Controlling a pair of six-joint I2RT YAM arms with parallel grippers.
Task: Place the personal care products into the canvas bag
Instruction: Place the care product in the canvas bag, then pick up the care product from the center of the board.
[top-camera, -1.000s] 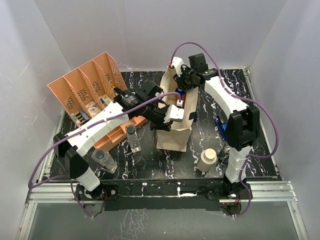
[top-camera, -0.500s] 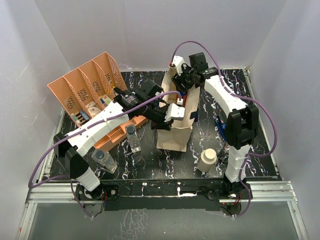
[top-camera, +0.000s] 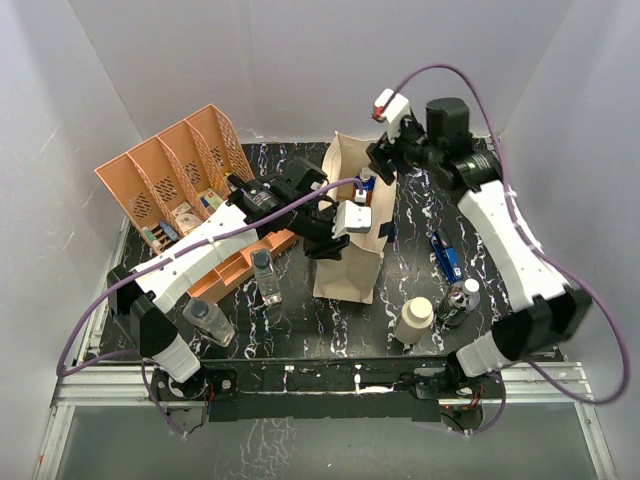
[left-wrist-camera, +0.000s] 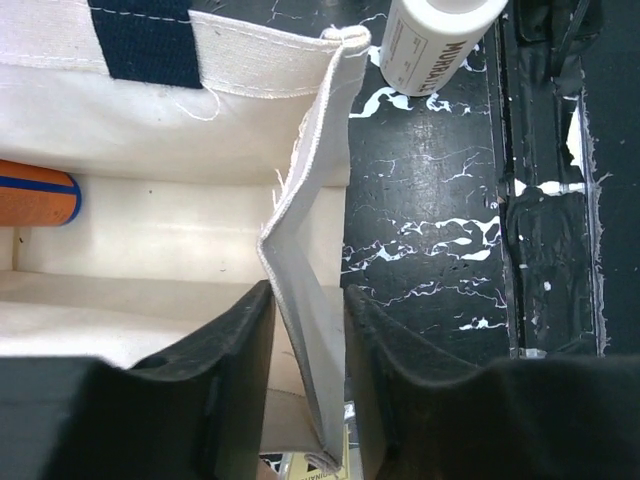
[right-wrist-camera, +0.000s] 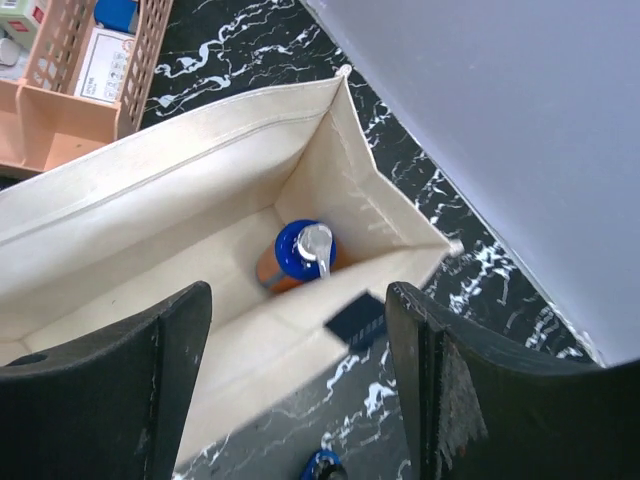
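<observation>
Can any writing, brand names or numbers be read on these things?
Cylinder: a bold dark word and smaller print run along its side, too blurred to read.
White box in the tray: fine print, too small to read.
Bag and the orange bottle in it: no text visible.

Your 2 arms match: the left arm (top-camera: 200, 248) and right arm (top-camera: 515, 245) wear white shells with black joints, each trails a purple cable (top-camera: 440, 68), and both end in blunt black fingers (right-wrist-camera: 150, 390).
</observation>
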